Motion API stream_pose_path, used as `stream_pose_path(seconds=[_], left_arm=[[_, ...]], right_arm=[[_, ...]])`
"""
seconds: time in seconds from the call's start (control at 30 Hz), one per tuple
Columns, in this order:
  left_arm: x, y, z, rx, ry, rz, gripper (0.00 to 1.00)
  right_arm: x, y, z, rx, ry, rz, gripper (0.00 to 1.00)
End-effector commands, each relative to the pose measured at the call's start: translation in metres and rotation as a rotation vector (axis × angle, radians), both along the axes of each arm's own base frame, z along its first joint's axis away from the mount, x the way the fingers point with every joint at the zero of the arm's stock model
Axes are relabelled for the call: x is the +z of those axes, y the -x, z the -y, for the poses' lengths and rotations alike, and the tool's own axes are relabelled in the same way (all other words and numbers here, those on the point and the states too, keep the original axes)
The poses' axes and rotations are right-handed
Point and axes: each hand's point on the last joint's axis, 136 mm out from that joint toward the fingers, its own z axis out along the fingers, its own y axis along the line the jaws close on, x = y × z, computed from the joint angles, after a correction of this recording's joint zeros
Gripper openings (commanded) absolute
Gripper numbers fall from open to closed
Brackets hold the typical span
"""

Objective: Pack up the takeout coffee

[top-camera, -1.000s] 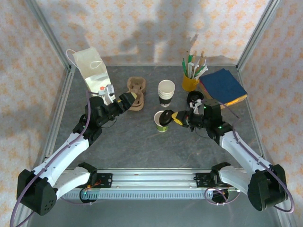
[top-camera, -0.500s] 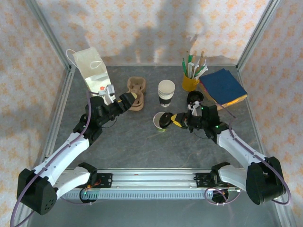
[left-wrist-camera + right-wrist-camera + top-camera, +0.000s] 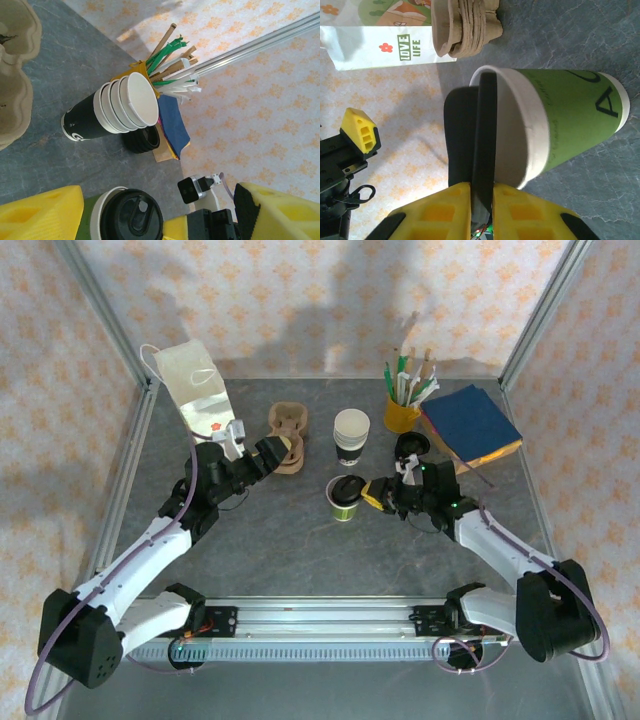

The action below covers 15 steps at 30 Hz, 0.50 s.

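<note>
Takeout coffee [image 3: 343, 498] stands mid-table; my right gripper [image 3: 368, 492] pinches its black lid [image 3: 465, 135] (tilted against the rim), while my left gripper [image 3: 275, 451] gapes empty.

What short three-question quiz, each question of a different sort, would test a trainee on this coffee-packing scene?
1. True or false: the coffee cup lies on its side on the table.
2. Pick one: what sits between the fingers of the right claw? A) a spoon B) the edge of the black lid C) a napkin
3. Fill in: the straw cup at the back is coloured ____.

Key: 1 false, it stands upright; 2 B; 3 yellow.
</note>
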Motion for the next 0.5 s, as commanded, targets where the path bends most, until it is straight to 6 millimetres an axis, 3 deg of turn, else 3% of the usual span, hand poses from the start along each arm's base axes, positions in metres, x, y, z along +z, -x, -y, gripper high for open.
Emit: stream_pose_path(seconds=[0.0, 0.47], left_arm=[[0.01, 0.0, 0.005, -0.019, 0.018, 0.021, 0.78], [0.003, 0.0, 0.008, -0.034, 0.014, -0.004, 0.78]], right_arm=[[0.001, -0.008, 0.003, -0.01, 0.017, 0.035, 0.18], [-0.012, -0.001, 0.003, -0.002, 0.017, 0.013, 0.22]])
